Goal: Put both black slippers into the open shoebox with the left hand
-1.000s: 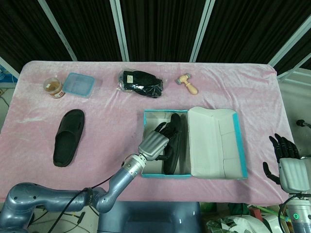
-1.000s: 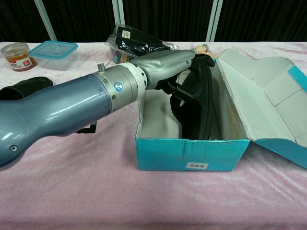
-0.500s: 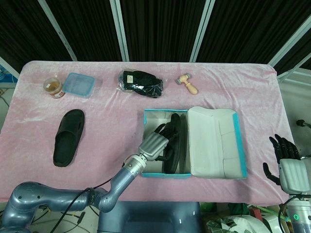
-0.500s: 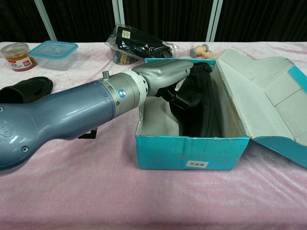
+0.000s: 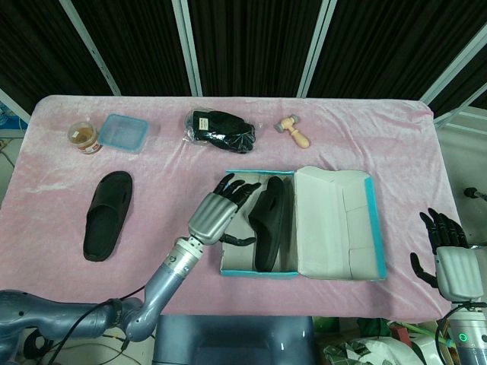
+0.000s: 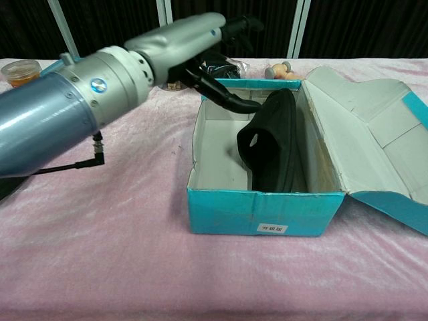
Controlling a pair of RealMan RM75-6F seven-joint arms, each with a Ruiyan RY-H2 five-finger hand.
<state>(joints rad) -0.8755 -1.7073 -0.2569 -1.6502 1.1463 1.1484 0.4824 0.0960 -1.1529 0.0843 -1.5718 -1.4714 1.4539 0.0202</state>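
Observation:
One black slipper [image 5: 270, 223] [image 6: 272, 144] lies on its side inside the open teal shoebox [image 5: 259, 273] [image 6: 264, 210], leaning against the right wall. The other black slipper [image 5: 106, 214] lies flat on the pink cloth at the left. My left hand [image 5: 221, 211] [image 6: 200, 40] hovers above the box's left edge, fingers spread, holding nothing. My right hand [image 5: 447, 251] hangs beyond the table's right edge, fingers apart and empty.
Along the back edge of the table are a small jar [image 5: 84, 137], a blue-lidded container [image 5: 124, 133], a bag of black items [image 5: 221, 130] and a wooden mallet [image 5: 294, 132]. The box lid [image 5: 338, 220] lies folded open to the right.
My left hand has let go of the slipper in the box and lifted up and to the left, out of the box. The slipper stays leaning inside.

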